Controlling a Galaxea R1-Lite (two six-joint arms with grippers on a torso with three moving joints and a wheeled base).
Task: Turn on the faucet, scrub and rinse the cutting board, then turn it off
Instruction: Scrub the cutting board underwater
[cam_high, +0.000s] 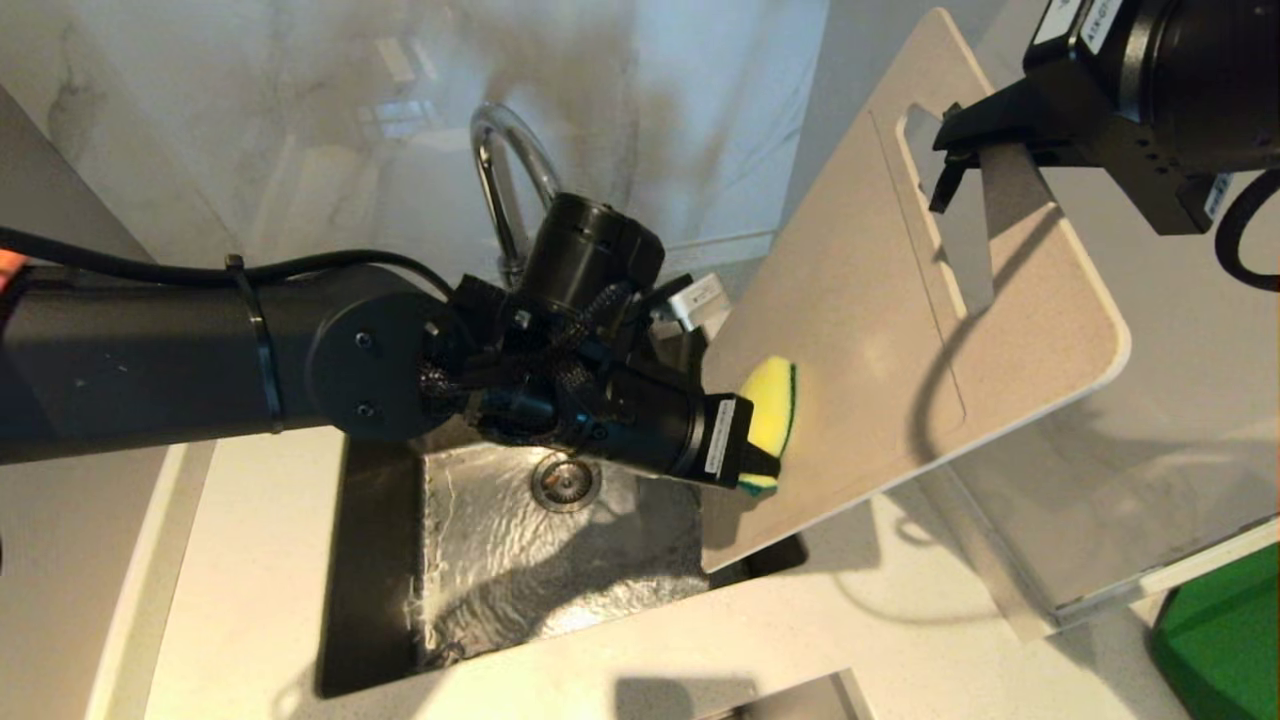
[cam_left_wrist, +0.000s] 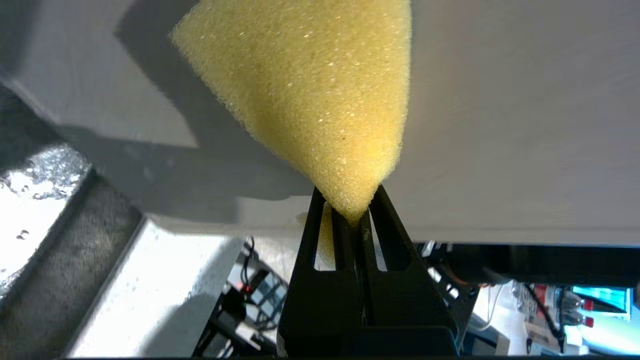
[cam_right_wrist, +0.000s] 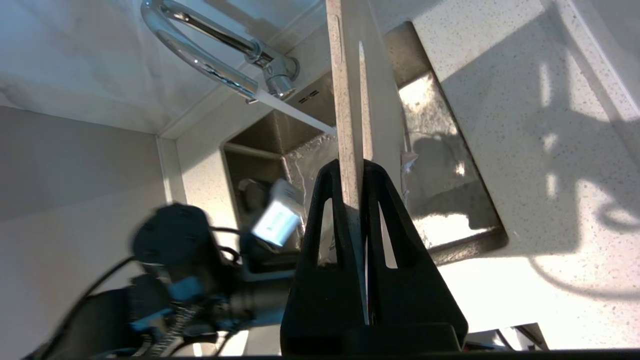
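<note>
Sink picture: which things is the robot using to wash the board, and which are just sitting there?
Using:
faucet, running
cutting board, held tilted over the sink by the right gripper
sponge, pinched in the left gripper, against the board

Just sitting:
green thing at the counter's edge

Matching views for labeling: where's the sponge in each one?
Head: sponge centre, pressed on the cutting board, in the left gripper.
Left wrist: sponge top centre, pinched in the jaws.
Right wrist: not visible, hidden behind the board.
Shared landmark: cutting board, seen edge-on in the right gripper.
</note>
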